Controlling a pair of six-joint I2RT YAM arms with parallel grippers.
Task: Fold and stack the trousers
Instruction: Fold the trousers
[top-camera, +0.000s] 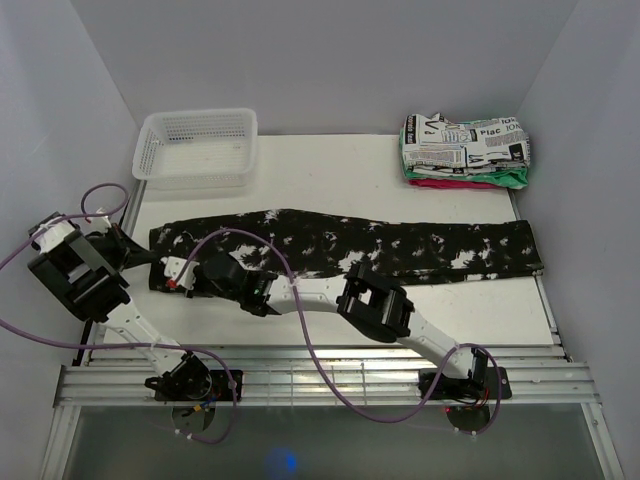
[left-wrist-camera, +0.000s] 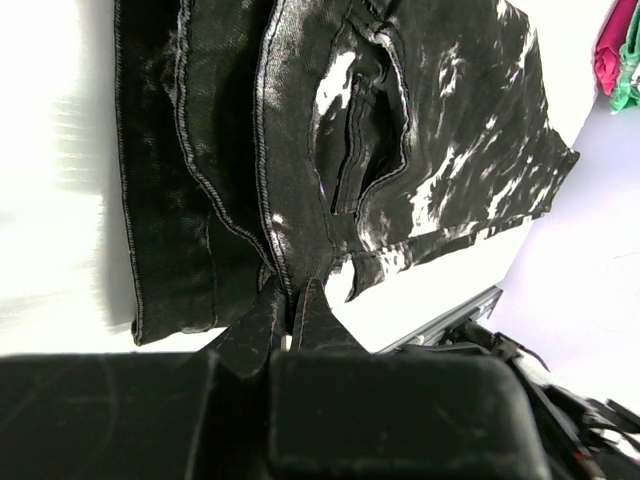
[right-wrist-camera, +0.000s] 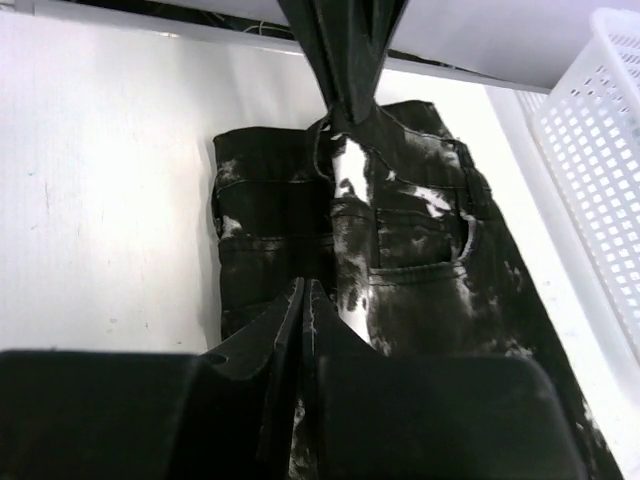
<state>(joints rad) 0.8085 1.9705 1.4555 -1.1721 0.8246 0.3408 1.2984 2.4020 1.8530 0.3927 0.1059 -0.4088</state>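
trousers (top-camera: 400, 250) lie stretched full length across the tabletop (top-camera: 330, 170), already folded lengthwise, waist end at the left, leg hems at the right just below the folded pile (top-camera: 465, 150). left claw (top-camera: 145, 258) is pinched closed on the waistband edge. right claw (top-camera: 178, 275) reaches across and is closed on the waist end just beside it, near corner. wrist views show both finger pairs pressed together with black fabric at the tips. cannot tell how many layers each pinch holds.

step in hand looks like straightening the waist end.

risks:
- the pinches are thin and at the very edge, so the fabric could slip out on the lift, or only the top layer could come up and the fold go crooked.
- the two claws sit very close together, so they could bump, and the cloth between them could bunch.
- the right arm's cable (top-camera: 285, 275) drapes over the trousers and could snag or drag the cloth.
- the right arm lies low over the cloth and could be in the next fold's path.
- basket (top-camera: 195, 150) is near the waist end, so a wide swing could clip it.
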